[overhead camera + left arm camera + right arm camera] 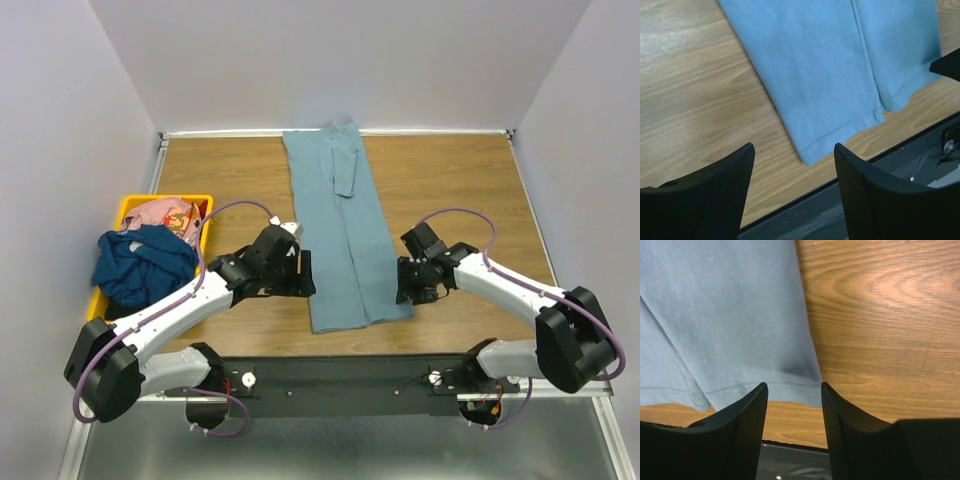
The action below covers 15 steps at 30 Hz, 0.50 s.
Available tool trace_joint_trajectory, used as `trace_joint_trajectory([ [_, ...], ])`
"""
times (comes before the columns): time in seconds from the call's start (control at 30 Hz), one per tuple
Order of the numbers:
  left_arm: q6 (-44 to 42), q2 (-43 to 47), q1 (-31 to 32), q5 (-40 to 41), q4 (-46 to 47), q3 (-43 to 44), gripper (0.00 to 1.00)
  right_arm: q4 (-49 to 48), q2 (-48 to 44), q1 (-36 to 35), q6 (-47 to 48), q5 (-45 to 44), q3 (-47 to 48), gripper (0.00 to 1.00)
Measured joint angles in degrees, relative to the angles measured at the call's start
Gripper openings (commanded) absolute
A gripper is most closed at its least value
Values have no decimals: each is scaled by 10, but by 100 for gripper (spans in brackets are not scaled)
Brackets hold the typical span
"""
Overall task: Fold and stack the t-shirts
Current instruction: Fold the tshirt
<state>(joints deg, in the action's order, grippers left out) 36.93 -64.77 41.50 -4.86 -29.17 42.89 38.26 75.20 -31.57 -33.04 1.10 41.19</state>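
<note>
The blue-grey t-shirt (345, 230) lies folded into a long strip down the middle of the table (450, 180), one sleeve turned over its far end. The left gripper (305, 272) and right gripper (405, 280) flank its near hem, jaws apart, perhaps not touching cloth. At far left, the navy t-shirt (140, 265) is heaped over the yellow bin (135, 203), beside the pink patterned t-shirt (165, 215).

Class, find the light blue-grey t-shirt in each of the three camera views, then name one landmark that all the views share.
Top external: the blue-grey t-shirt lies as a long folded strip down the centre.
Left wrist: it fills the upper right.
Right wrist: it fills the upper left.
Shared landmark: the shirt's near hem.
</note>
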Motion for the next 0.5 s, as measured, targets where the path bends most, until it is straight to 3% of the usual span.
trace_joint_trajectory([
  [0.5, 16, -37, 24, -3, -9, -2, 72, 12, 22, 0, -19, -15, -1, 44],
])
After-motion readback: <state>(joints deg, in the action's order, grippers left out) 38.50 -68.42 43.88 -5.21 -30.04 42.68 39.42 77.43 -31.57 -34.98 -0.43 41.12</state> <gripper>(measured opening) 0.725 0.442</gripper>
